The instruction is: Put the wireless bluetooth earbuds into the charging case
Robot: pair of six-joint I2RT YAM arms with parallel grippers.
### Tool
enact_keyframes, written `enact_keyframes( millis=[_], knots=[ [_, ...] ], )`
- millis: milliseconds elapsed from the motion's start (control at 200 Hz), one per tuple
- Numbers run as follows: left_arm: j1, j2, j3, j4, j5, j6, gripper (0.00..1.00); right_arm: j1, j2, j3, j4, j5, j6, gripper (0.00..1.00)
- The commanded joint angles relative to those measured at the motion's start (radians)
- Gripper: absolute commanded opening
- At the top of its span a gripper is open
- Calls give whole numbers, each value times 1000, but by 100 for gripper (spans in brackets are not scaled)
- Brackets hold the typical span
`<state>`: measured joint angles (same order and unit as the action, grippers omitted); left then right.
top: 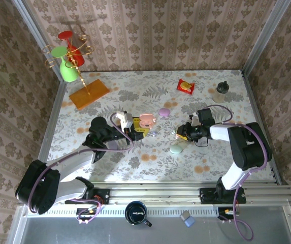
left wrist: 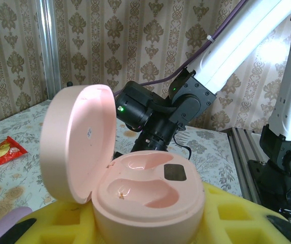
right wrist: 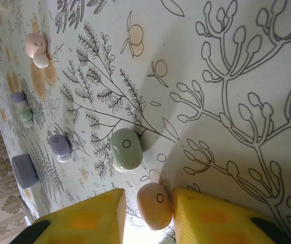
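An open pink charging case [left wrist: 150, 198] sits between the yellow pads of my left gripper [left wrist: 150, 226], which is shut on it. Its lid [left wrist: 76, 142] stands up and both wells look bare. From above, the case [top: 146, 121] is mid-table at my left gripper [top: 135, 128]. My right gripper [right wrist: 148, 198] is low over the tablecloth, open around a pink earbud [right wrist: 154, 205]. The bud touches the right pad [right wrist: 211, 216], with a gap to the left pad [right wrist: 92, 218]. A green earbud [right wrist: 126, 149], a purple one [right wrist: 60, 146] and another pink one [right wrist: 36, 47] lie beyond. My right gripper [top: 180, 133] is right of the case.
A shut purple case [top: 163, 112] and a shut green case [top: 176, 149] lie near the right gripper. A red snack packet [top: 185, 86] and a dark jar [top: 222, 87] sit at the back right. A mug tree [top: 69, 61] stands at the back left.
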<state>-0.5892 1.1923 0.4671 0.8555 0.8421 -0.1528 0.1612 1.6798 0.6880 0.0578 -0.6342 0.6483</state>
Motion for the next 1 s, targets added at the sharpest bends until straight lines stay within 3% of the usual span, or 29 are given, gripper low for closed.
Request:
enact_keyframes(
  millis=[0,235,995],
  knots=[
    [-4,-7,12,14,16,26,26,11,20,19,5,-15,-6,31],
    [-4,-6,11,15,17,32,26,24,19,32,-34,7,-28,24],
    [-4,-7,-2,21,15,37,26,73,67,83,-68,38,-47,26]
  ],
)
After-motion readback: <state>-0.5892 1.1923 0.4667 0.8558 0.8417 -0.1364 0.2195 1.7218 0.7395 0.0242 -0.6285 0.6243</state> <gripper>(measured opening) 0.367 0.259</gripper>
